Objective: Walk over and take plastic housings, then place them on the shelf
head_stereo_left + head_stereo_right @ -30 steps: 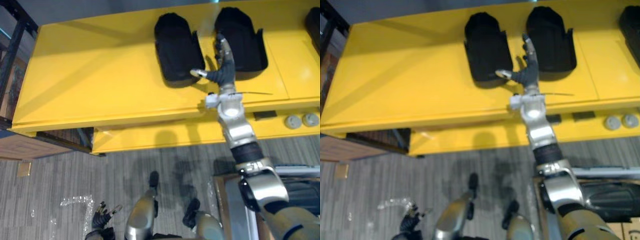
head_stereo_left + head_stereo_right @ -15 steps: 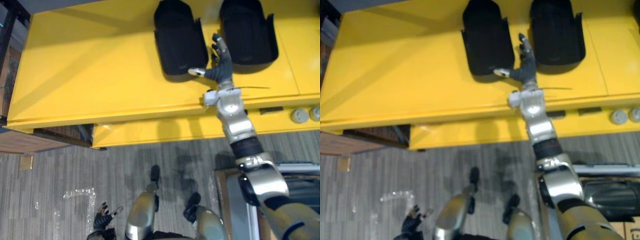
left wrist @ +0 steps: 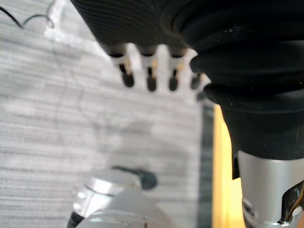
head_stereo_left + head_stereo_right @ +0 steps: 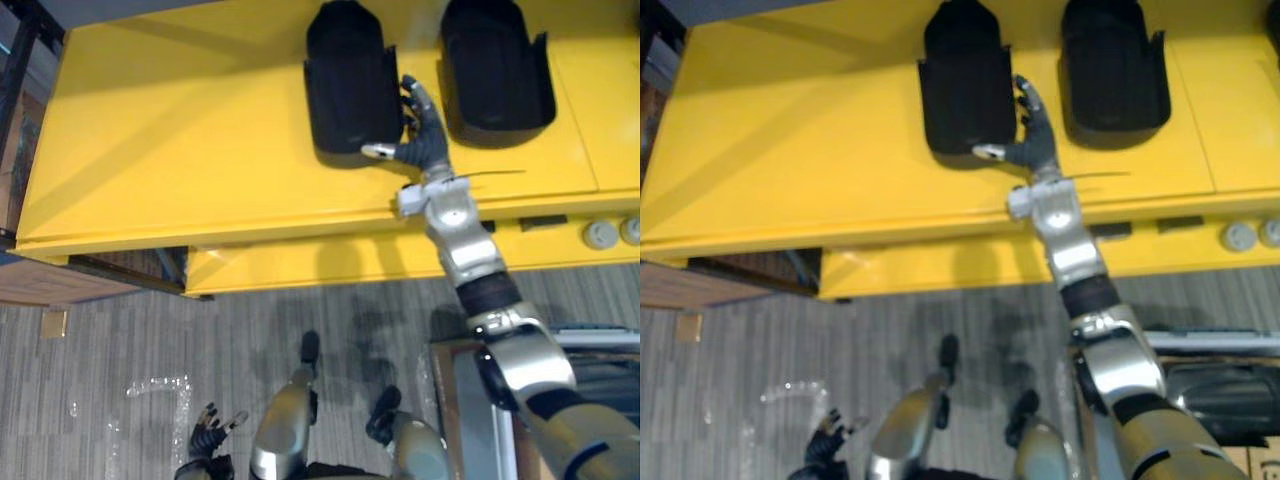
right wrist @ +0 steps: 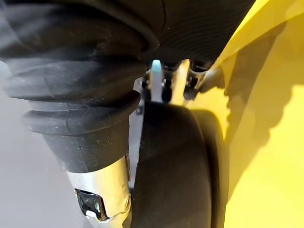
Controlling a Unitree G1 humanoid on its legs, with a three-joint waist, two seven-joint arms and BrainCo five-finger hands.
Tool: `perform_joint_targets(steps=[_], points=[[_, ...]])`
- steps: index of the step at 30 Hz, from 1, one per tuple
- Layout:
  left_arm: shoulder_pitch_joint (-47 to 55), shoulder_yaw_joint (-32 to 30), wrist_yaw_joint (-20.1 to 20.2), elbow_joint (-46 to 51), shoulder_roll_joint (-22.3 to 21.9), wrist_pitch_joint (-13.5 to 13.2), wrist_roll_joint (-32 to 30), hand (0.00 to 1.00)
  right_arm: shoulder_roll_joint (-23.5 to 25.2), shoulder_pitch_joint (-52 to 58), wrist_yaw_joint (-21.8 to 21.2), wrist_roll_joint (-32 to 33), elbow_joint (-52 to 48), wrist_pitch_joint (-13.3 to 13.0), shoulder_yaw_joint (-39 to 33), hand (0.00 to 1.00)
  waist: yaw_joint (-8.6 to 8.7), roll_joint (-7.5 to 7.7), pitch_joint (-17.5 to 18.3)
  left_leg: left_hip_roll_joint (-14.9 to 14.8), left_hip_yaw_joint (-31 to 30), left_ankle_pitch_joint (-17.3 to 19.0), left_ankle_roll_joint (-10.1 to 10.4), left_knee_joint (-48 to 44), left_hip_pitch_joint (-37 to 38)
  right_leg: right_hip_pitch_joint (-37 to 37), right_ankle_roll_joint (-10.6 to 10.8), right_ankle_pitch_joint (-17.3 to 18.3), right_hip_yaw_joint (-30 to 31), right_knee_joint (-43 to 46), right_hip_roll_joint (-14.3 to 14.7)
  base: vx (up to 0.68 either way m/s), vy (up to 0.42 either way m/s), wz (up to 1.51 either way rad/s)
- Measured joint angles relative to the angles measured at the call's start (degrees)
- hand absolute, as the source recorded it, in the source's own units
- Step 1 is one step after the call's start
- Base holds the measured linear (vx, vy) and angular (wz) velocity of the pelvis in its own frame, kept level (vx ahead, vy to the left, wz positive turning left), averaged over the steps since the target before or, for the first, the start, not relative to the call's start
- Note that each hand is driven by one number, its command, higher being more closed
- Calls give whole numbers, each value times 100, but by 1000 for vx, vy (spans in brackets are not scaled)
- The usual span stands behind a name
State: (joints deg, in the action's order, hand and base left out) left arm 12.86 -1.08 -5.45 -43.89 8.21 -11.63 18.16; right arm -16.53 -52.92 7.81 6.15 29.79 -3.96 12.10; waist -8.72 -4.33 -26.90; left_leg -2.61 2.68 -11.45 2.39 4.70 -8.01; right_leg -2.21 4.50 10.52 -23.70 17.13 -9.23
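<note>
Your right hand (image 4: 421,141) against right edge of left housing (image 4: 345,85) on yellow table (image 4: 180,150): fingers straight, thumb spread at its near corner, nothing gripped. Second housing (image 4: 490,65) just beside, untouched. Your left hand (image 4: 208,436) low over floor, fingers relaxed.

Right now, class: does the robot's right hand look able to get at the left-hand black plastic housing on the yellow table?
Probably yes: the right hand sits close beside the right wall of the black plastic housing, fingers open, with nothing lying between them on the yellow table.
</note>
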Motion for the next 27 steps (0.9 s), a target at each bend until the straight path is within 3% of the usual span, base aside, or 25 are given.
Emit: perform_joint_targets(steps=[7, 18, 24, 27], points=[[-6, 1, -3, 0, 0, 13, -1, 0, 188, 86, -30, -19, -259, 165, 279, 0, -3, 0, 0, -1, -7, 7, 9, 0, 0, 2, -1, 6, 0, 4, 3, 3, -4, 0], [-6, 2, -50, -2, 0, 11, -1, 0, 229, 95, 22, -39, -260, 172, 329, 0, -6, 0, 0, -3, -13, 10, 15, 0, 0, 0, -3, 8, -1, 16, 3, 0, 0, 0], [-6, 6, -56, -8, 0, 2, -4, 0, 269, 101, 657, -499, -243, 170, 307, 0, -7, 1, 0, -4, -11, 7, 11, 0, 0, 3, -3, 7, -1, 11, 5, 0, 0, 0], [-7, 6, -59, -14, 0, -25, -9, 0, 273, 102, 1110, -923, -245, -17, 186, 0, -5, 2, 1, -15, 24, 6, 12, 1, 2, 9, -1, 3, 5, -6, 17, 0, 0, -1]])
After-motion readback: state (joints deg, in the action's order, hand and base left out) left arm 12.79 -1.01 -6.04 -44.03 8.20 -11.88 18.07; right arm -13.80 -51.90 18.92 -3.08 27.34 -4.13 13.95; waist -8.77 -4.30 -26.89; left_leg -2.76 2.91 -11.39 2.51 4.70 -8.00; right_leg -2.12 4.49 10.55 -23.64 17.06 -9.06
